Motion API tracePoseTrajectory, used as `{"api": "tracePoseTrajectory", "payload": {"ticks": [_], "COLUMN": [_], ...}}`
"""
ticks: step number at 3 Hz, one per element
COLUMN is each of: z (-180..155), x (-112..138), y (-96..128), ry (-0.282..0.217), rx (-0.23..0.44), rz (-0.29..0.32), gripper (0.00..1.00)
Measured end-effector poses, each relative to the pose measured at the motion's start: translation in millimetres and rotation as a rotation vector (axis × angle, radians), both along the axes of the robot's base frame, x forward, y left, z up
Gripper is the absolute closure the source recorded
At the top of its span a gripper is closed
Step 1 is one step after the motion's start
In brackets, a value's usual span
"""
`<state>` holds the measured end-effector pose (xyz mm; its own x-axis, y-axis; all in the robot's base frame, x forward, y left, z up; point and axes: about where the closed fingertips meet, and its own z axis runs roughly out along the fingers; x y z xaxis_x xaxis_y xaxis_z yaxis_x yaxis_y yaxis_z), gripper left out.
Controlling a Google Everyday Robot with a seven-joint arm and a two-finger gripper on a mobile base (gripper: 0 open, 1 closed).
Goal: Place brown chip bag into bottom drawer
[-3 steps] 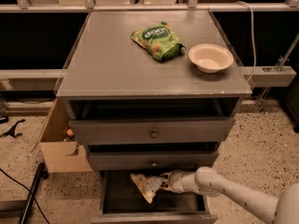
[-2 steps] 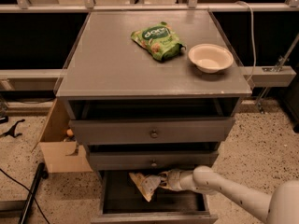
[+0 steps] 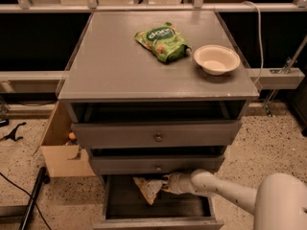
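White arm reaches in from the lower right. End effector (image 3: 166,183) sits over the open, wide grey bottom drawer (image 3: 158,222), just under the front of the drawer above. It is clamped on the right edge of the crumpled brown-and-tan foil chip bag (image 3: 147,189), which hangs above the drawer's dark interior, a little left of centre. On the grey table (image 3: 115,66): bright green snack bag (image 3: 161,42), with a beige round bowl (image 3: 217,59) just beside it. Open cardboard box (image 3: 60,150) on the floor at left.
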<state>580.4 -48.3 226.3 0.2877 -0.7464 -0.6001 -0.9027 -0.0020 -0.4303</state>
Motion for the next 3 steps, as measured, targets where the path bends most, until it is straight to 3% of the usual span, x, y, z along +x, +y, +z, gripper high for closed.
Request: {"api": "tracePoseTrajectory", "payload": {"ticks": [3], "z": [-45.6], "x": [6.5], "y": [-11.1], "ry": [-0.004], "rx": [-0.121], "rz": [-0.07], "gripper": [1.0]}}
